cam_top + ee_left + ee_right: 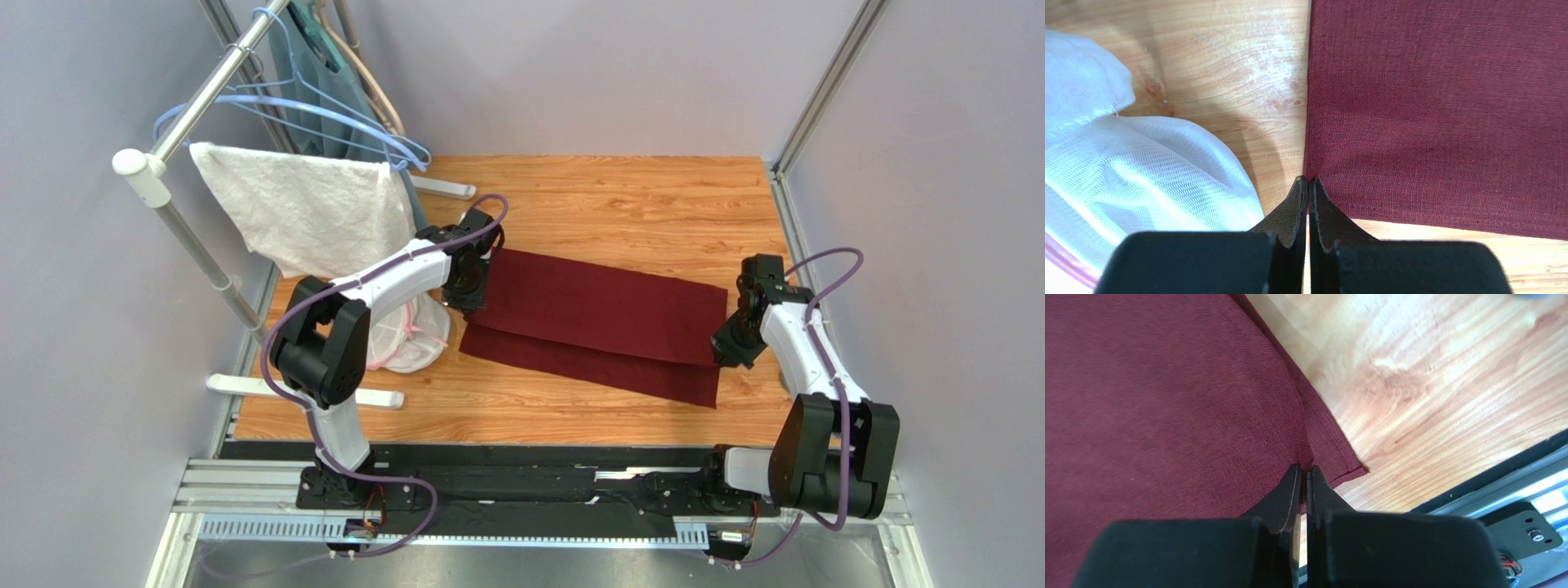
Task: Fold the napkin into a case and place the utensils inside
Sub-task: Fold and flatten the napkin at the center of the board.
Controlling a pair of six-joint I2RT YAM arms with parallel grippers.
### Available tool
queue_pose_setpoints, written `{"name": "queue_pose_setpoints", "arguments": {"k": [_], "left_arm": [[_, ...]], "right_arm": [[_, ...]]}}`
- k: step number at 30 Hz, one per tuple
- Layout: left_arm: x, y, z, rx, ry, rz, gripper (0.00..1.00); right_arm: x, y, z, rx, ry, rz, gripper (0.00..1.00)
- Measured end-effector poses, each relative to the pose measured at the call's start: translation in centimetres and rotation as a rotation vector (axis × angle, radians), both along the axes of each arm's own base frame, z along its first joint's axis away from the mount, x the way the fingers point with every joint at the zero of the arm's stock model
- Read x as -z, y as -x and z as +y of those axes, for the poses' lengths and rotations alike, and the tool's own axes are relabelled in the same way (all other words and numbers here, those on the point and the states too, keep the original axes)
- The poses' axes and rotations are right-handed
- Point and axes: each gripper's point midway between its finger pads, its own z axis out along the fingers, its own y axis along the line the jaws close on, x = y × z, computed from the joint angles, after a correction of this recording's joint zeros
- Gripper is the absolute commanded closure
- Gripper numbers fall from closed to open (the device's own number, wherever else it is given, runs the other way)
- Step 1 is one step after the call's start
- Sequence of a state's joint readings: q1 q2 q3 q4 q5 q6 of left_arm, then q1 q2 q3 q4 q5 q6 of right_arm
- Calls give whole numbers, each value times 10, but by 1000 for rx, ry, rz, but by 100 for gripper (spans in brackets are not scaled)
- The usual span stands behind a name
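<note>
The maroon napkin (601,312) lies folded over on the wooden table, its upper layer set back so a strip of the lower layer shows along the near side. My left gripper (470,300) is at the fold's left end. In the left wrist view its jaws (1308,181) are shut on the napkin's (1438,110) near left corner. My right gripper (726,349) is at the right end. In the right wrist view it (1305,470) is shut on the upper layer of the napkin (1168,404), with the lower layer's corner just beyond. The fork and spoon are out of view.
A white mesh bag with a pink rim (411,337) lies just left of the left gripper and also shows in the left wrist view (1137,177). A white towel (313,221) and blue hangers (331,116) hang on a rack at back left. A black rail (552,472) runs along the near edge.
</note>
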State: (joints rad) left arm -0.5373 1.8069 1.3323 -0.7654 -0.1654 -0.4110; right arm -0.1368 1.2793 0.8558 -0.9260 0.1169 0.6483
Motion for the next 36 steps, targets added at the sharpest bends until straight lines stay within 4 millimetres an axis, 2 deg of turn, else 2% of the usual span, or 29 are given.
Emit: {"name": "queue_pose_setpoints", "arguments": {"k": [7, 14, 19, 22, 26, 31, 36], "left_arm": [[7, 7, 3, -11, -6, 20, 100], [15, 8, 3, -45, -7, 37, 100], [26, 15, 6, -78, -8, 55, 100], [29, 18, 6, -95, -3, 59, 100], [27, 18, 6, -98, 8, 45, 100], [27, 25, 5, -92, 25, 43, 100], [29, 33, 6, -88, 28, 53, 100]], "right_arm": [[25, 22, 7, 32, -34, 72, 100], [55, 5, 3, 27, -27, 104, 100], [53, -34, -4, -24, 0, 71, 100], [41, -62, -4, -64, 49, 16, 100], [33, -59, -4, -74, 72, 7, 100], [9, -50, -7, -68, 96, -46, 100], [15, -33, -5, -68, 92, -18, 100]]}}
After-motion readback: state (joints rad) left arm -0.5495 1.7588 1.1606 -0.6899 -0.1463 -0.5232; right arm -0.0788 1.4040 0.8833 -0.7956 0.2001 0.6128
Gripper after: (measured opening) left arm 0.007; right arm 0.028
